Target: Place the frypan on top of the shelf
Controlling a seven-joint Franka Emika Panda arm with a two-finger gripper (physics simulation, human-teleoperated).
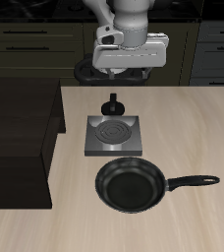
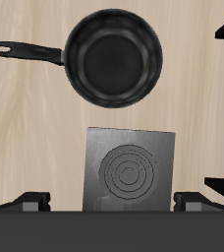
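My pincer (image 1: 130,74) hangs high above the table's back edge with its fingers (image 2: 28,203) spread wide and nothing between them. Directly below and slightly forward lies the grey burner plate (image 2: 130,168), with a small black knob (image 1: 113,106) at its back edge. Beyond the plate, nearer the table's front edge, the frypan (image 2: 114,58) rests flat on the table (image 2: 26,128), well apart from my pincer, its handle (image 2: 24,50) pointing sideways, away from the shelf (image 1: 21,138). The shelf stands beside the plate, apart from the frypan.
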